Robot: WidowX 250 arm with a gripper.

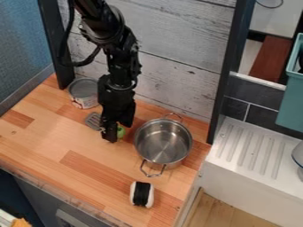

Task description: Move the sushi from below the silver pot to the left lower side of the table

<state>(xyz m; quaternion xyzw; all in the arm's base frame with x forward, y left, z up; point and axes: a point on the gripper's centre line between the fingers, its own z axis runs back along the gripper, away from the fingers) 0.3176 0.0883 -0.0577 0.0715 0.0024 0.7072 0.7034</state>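
The black gripper (112, 133) hangs over the wooden table, left of the silver pot, and hides part of a green item there. The silver pot (163, 142) stands open-topped on the right half of the table, with one handle at its back and one at its front. Below the pot, close to the table's front right, lies the sushi (142, 194), white with a wide black band around its middle. A stretch of bare wood separates the gripper from the sushi.
A grey can (84, 93) stands at the back left. Beside the gripper lie a grey slotted utensil (93, 121) and the green item (121, 132). A white ribbed drainboard (254, 150) adjoins the table (71, 146) on the right.
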